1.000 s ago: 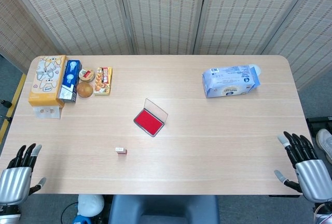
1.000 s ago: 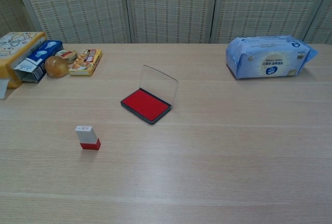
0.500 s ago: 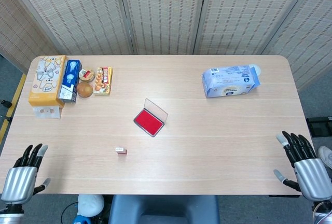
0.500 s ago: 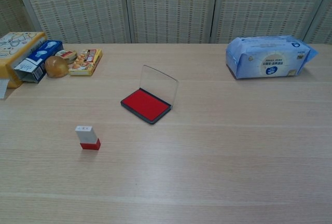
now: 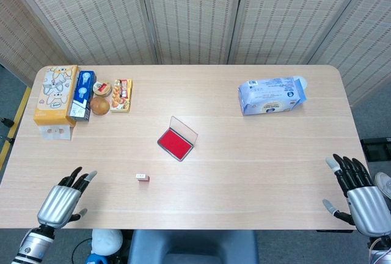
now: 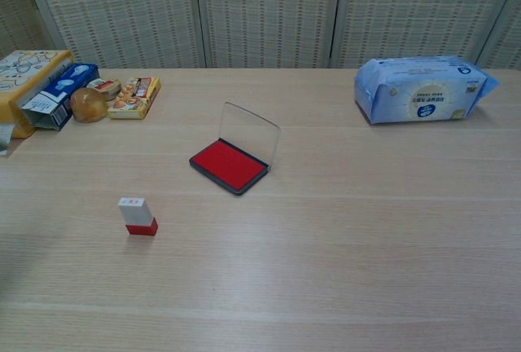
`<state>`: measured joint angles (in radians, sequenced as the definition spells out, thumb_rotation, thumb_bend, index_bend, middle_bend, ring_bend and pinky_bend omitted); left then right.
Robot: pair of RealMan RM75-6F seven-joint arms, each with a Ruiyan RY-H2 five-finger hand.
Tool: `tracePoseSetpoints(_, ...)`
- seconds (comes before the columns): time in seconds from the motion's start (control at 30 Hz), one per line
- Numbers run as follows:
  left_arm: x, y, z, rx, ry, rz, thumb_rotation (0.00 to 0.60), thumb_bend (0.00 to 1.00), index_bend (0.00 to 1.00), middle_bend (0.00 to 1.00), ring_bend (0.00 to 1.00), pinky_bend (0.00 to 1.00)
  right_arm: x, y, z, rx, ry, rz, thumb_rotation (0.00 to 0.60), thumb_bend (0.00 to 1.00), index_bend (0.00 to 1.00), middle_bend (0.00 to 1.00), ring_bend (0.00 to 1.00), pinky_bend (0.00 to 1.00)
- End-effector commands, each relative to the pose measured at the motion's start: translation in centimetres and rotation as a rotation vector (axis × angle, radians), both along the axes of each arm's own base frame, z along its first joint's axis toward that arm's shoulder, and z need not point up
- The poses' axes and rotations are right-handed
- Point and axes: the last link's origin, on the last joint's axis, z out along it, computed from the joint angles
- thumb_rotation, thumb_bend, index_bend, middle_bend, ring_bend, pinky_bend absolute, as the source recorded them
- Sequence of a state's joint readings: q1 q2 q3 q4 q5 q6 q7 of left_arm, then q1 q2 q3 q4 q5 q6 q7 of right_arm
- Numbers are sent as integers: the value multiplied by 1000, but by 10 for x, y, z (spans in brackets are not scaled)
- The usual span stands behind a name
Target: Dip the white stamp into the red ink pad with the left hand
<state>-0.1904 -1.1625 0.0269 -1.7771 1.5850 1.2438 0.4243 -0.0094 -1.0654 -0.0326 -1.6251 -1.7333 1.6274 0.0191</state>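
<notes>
White, small and upright on its red base, the block stamp (image 5: pixel 142 178) could topple if the empty, spread-fingered left hand (image 5: pixel 60 203) clips it.

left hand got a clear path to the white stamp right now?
Probably yes. The left hand is open over the table's near edge, the white stamp stands upright to its right, and only bare table lies between them.

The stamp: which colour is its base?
Red, under a white body; the chest view shows it best.
</notes>
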Motion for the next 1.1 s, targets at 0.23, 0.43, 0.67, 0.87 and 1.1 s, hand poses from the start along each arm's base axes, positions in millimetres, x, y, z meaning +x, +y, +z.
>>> tracePoseSetpoints(0.23,23,48,-18,-92,-66,-41,600,221,97,987,664,549,-1,1,3,-14,-8,1,600,216,0,0,0,0)
tracePoseSetpoints(0.43,29,62,-35,-162,-124,-12,600,222,260,1000,719,607,-1,0,4,-18,-10,2,600,215,0,0,0,0)
tracePoseSetpoints(0.67,36,73,-49,-230,-183,4,600,222,338,1000,726,614,-1,2,5,-21,-10,7,600,216,0,0,0,0)
tracePoseSetpoints(0.87,42,94,-68,-286,-184,50,600,221,290,1000,775,664,-1,4,7,-31,-17,12,600,215,0,0,0,0)
tracePoseSetpoints(1.1,47,107,-77,-305,-148,88,600,221,306,1000,849,761,-1,5,9,-37,-20,17,600,216,0,0,0,0)
